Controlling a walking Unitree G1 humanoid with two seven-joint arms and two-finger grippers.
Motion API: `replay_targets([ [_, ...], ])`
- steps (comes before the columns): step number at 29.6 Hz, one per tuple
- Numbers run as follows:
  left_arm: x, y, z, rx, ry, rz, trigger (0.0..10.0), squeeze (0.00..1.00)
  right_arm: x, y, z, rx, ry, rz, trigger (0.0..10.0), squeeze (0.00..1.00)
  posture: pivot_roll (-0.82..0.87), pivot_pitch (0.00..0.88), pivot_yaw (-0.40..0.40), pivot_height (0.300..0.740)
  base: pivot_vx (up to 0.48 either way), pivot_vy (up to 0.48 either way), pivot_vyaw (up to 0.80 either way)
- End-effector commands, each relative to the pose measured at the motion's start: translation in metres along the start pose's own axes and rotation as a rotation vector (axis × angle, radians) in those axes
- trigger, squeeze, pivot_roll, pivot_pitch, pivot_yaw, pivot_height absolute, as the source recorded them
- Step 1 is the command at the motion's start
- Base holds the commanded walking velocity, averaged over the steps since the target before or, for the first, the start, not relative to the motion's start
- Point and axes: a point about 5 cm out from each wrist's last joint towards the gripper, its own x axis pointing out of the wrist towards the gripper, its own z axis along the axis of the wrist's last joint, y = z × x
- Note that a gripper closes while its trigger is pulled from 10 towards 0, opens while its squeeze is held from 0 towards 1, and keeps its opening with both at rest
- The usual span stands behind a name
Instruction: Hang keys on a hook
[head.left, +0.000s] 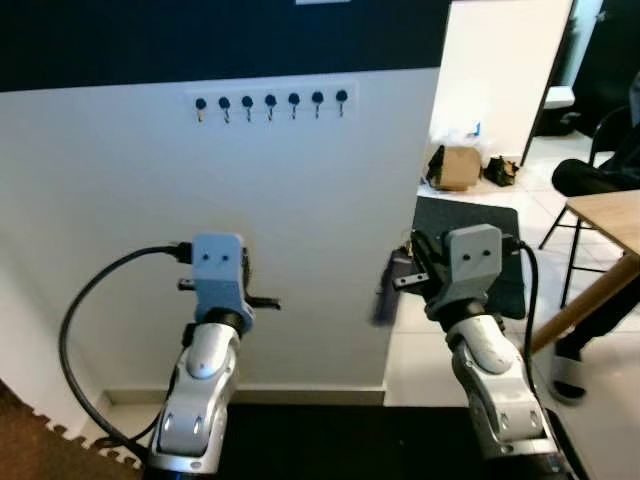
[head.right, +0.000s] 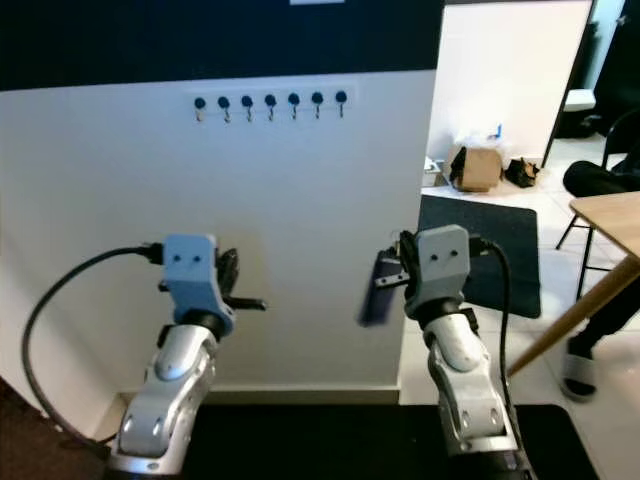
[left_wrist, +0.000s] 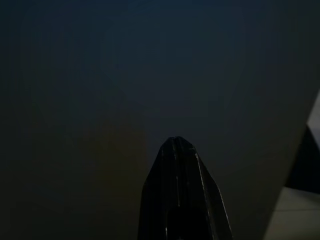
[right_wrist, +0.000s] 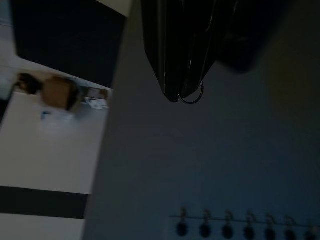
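White wall panel (head.left: 200, 250) carries a row of seven small dark-knobbed metal hooks (head.left: 270, 103) high up, the landmark here. Well below that row, the right gripper (right_wrist: 182, 90) pinches a thin wire key ring (right_wrist: 192, 99), a blurred dark fob (head.left: 385, 290) dangling beside it, while the left gripper (left_wrist: 177, 150) rests closed and empty. Judged mid-carry: the next move calls for raising the ring up to one hook.
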Motion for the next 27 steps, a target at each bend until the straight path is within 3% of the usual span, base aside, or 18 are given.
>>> replay_targets([
  [1, 0.000, -0.001, -0.003, 0.018, 0.022, -0.004, 10.0, 0.00, -0.002, 0.000, 0.000, 0.025, -0.001, -0.003, 10.0, 0.00, 0.02, 0.112, 0.023, 0.740, 0.000, 0.000, 0.00],
  [27, 0.008, 0.006, 0.004, 0.034, -0.008, 0.009, 10.0, 0.00, -0.002, 0.013, -0.001, 0.040, 0.000, 0.036, 10.0, 0.00, 0.02, 0.115, 0.027, 0.740, 0.000, 0.000, 0.00],
])
